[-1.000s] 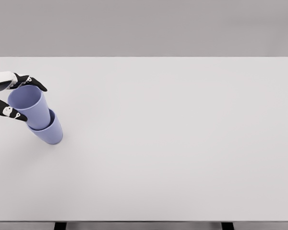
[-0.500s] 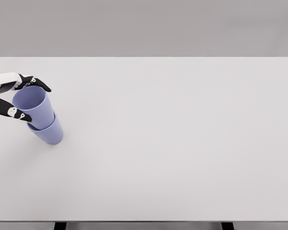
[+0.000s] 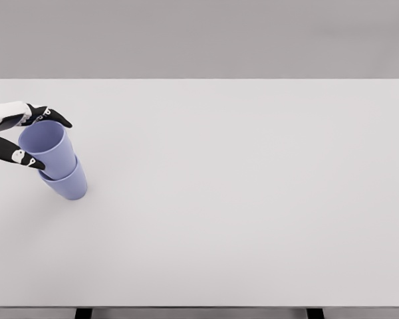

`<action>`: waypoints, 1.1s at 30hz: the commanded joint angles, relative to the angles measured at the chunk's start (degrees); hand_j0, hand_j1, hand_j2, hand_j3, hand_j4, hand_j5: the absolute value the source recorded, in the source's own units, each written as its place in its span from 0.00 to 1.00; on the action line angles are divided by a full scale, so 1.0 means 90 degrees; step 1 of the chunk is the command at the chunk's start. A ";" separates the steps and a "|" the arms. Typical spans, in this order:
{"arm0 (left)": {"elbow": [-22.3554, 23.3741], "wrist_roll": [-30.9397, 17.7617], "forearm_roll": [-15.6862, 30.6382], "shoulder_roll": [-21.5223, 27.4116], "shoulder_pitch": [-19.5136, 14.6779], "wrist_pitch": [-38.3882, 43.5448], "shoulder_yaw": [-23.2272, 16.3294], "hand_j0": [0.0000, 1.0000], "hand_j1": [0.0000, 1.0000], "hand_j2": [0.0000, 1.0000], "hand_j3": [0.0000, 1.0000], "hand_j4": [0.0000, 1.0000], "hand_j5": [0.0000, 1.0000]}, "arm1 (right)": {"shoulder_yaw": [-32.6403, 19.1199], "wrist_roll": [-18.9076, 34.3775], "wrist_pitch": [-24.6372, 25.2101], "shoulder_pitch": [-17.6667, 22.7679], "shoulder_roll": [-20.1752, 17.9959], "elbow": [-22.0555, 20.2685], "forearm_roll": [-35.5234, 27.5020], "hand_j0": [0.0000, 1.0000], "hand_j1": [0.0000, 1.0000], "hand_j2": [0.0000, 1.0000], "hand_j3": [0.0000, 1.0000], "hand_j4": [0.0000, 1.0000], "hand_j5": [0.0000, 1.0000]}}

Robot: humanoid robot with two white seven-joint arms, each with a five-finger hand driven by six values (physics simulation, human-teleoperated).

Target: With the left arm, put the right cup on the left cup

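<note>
Gripping the upper cup [image 3: 48, 149] at its rim, left hand [image 3: 13, 133] fingers clamped, nested in lower cup [image 3: 68, 184].

A broad white surface [image 3: 253, 199] is filling most of the view, lying under soft, even light. A plain grey wall [image 3: 199, 36] is rising behind its far edge. Two dark legs [image 3: 84, 313] are showing beneath its near edge.

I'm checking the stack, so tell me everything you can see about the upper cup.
The upper cup is a plain lavender-blue tumbler, plastic-looking, without a handle, mouth open upward. It leans slightly and sits nested in the lower cup near the white table's left edge. The left hand grips it near the rim, with fingers behind and the thumb in front.
</note>
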 commanded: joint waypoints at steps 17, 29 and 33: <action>0.0007 0.0000 -0.0001 0.0009 0.0049 -0.0019 0.0013 0.93 0.93 0.93 0.93 0.93 0.93 | 0.0001 0.0000 -0.0001 0.0000 -0.0001 0.0001 -0.0003 1.00 1.00 1.00 1.00 1.00 1.00; 0.0007 0.0000 -0.0001 0.0028 0.0049 -0.0019 0.0003 0.99 0.99 0.99 0.99 0.99 0.99 | 0.0001 0.0000 -0.0001 0.0000 -0.0001 0.0001 -0.0003 1.00 1.00 1.00 1.00 1.00 1.00; -0.0002 0.0000 0.0009 0.0038 0.0049 -0.0039 0.0013 1.00 1.00 1.00 1.00 1.00 1.00 | 0.0001 0.0000 -0.0001 0.0000 -0.0001 0.0001 -0.0003 1.00 1.00 1.00 1.00 1.00 1.00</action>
